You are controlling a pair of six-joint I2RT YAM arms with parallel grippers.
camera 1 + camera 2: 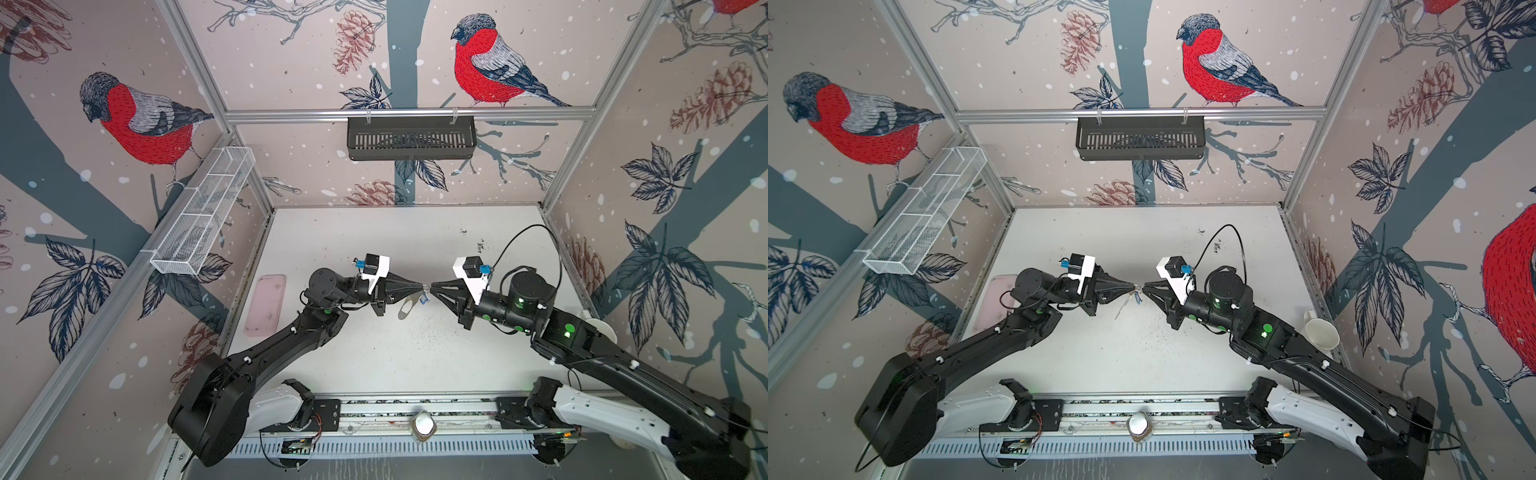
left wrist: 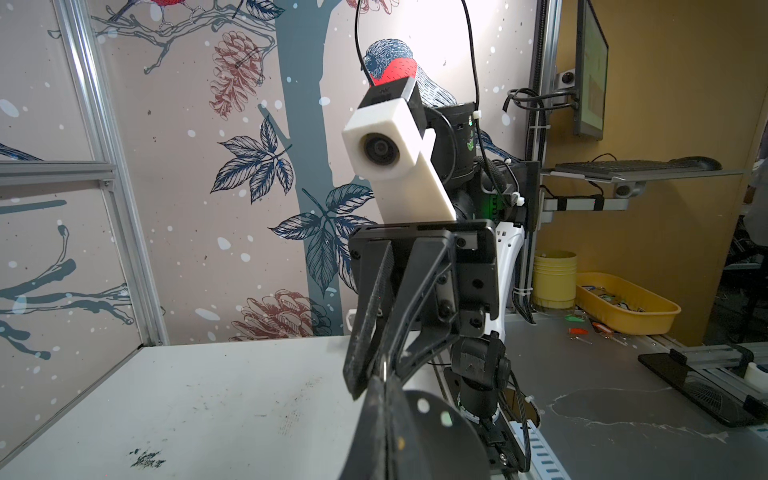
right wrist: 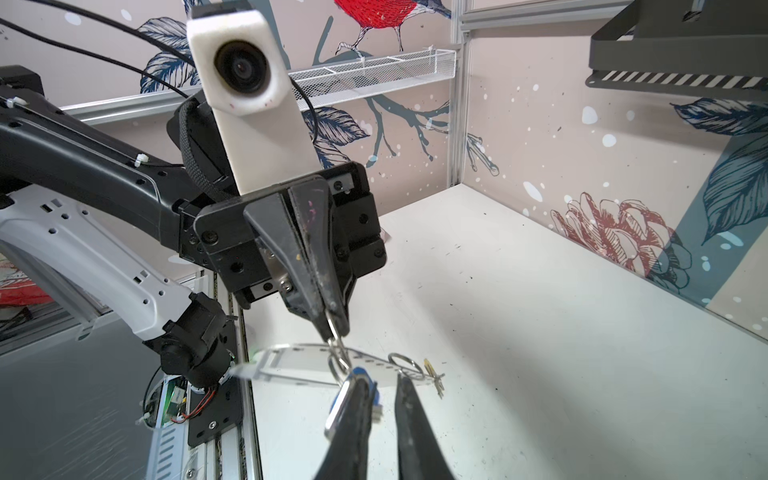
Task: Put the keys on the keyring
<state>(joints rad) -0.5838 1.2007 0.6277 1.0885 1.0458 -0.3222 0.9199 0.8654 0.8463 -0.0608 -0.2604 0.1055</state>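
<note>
- My right gripper (image 3: 381, 380) is the nearer one to the work. Its jaws stand slightly apart, with bare tabletop (image 3: 540, 332) showing through the gap and nothing between them.
- The blue-tagged key (image 3: 351, 401) sits right against the outer side of one finger, not in the gap. Its long axis runs roughly along that finger, tag end toward my wrist. I cannot make out its blade.
- I judge the coming move turns on that sideways offset: the tag has to come inside the gap before I close.
- Just past the fingertips the keyring (image 3: 291, 368) hangs clear of the tabletop, its long axis crosswise to the line my right gripper points along.
- The key's head appears to meet a small metal ring (image 3: 338, 361) at the plate's near edge.
- Further along that edge hangs a yellowish piece (image 3: 432, 372), probably the yellow-tagged key, but too small to be sure.
- Farthest off, the left gripper (image 3: 332, 324) is clenched on one of the keyring's little rings, facing mine tip to tip.
</note>
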